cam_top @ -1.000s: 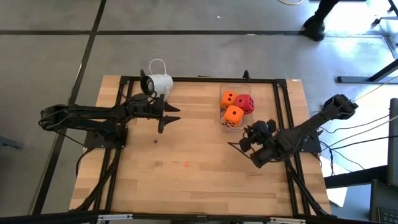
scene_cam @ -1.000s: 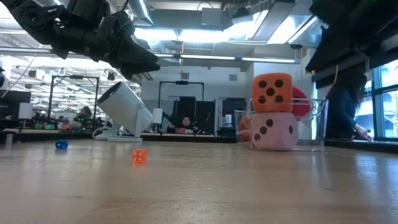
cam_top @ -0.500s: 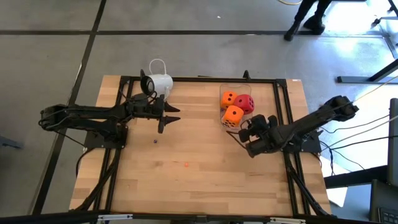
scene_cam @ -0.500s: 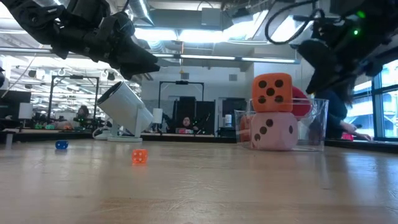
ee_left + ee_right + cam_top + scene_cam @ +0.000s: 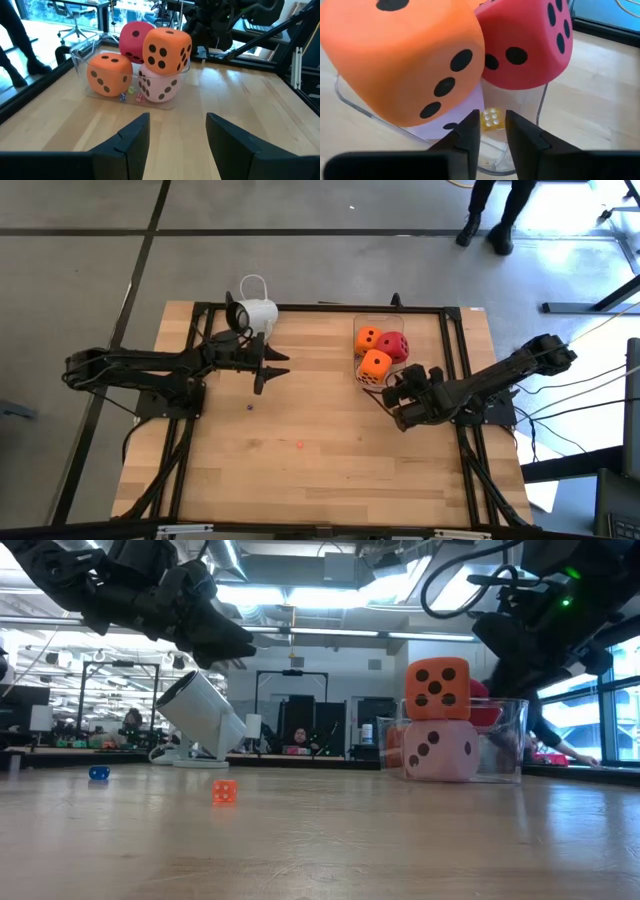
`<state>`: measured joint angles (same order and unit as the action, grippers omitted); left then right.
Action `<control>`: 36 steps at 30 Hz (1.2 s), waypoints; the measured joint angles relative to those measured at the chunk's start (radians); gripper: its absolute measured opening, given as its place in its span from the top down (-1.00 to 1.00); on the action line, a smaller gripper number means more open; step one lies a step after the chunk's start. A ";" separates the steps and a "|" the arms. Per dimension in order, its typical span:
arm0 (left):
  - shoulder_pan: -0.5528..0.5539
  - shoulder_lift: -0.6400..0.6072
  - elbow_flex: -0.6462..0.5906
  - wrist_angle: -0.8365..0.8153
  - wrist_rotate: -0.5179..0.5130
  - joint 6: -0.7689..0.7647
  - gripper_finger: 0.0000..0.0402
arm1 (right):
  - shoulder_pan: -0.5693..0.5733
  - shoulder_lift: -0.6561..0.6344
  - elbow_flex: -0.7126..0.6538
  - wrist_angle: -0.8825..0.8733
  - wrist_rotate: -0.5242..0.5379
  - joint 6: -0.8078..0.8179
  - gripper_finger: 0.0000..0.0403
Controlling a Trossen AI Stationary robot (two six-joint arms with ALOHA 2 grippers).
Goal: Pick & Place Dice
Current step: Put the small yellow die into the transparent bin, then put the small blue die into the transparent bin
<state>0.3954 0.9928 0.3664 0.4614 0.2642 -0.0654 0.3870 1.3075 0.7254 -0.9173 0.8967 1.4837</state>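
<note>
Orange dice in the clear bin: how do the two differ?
The upper orange die rests on the pale pink die, while the lower orange die sits beside it, down in the clear bin. The upper one stands next to the red die. Both are orange with dark pips.
</note>
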 joint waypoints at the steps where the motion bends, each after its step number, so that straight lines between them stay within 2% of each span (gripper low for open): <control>1: 0.000 0.000 0.000 -0.007 0.000 -0.001 0.08 | 0.000 0.000 0.000 0.003 -0.004 0.000 0.50; 8: 0.000 0.000 0.000 -0.034 -0.003 -0.016 0.08 | 0.000 0.000 0.000 0.013 -0.059 -0.002 0.31; 16: 0.000 0.000 0.000 -0.040 -0.004 -0.018 0.08 | 0.000 0.000 0.000 0.047 -0.037 0.000 0.30; 19: 0.000 0.000 0.000 -0.040 -0.005 -0.004 0.08 | 0.000 0.000 0.006 0.043 0.020 0.000 0.33; 25: 0.000 0.000 0.000 -0.038 -0.005 0.008 0.08 | 0.042 -0.005 0.055 0.043 0.226 -0.003 0.39; 36: -0.007 0.000 0.000 -0.016 0.002 -0.151 0.08 | 0.231 -0.006 0.165 0.069 0.458 -0.149 0.40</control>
<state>0.3887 0.9924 0.3668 0.4454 0.2664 -0.2163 0.6175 1.3018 0.8903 -0.8485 1.3548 1.3348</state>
